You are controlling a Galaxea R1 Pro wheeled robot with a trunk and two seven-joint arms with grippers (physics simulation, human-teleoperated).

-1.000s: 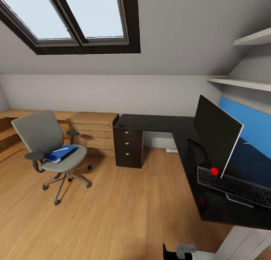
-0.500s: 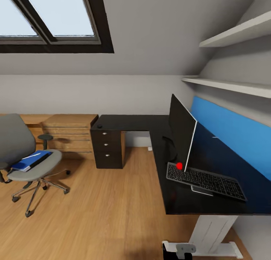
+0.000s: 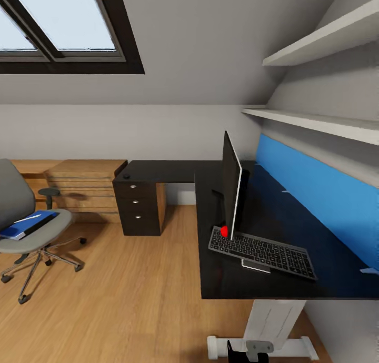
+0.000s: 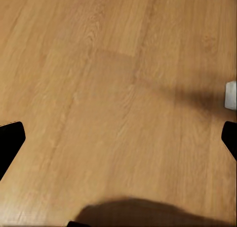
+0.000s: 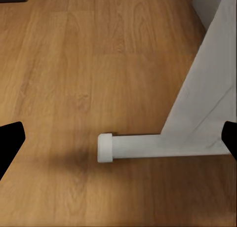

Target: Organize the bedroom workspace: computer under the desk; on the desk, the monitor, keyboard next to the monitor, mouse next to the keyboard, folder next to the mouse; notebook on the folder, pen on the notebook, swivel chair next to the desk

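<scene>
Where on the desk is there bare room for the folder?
The desk is bare on its back wing, between the drawers' corner and the monitor, and between the keyboard and the blue back panel. The strip where monitor and keyboard meet is crowded.

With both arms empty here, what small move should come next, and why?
Probably keep moving the base rightward along the desk, away from the swivel chair. The folder lies on its seat with the pen on top, well away from the desk, where the monitor and keyboard already sit. Both wrist views show open fingers over wooden floor and the desk's white foot, so nothing is within reach yet.
</scene>
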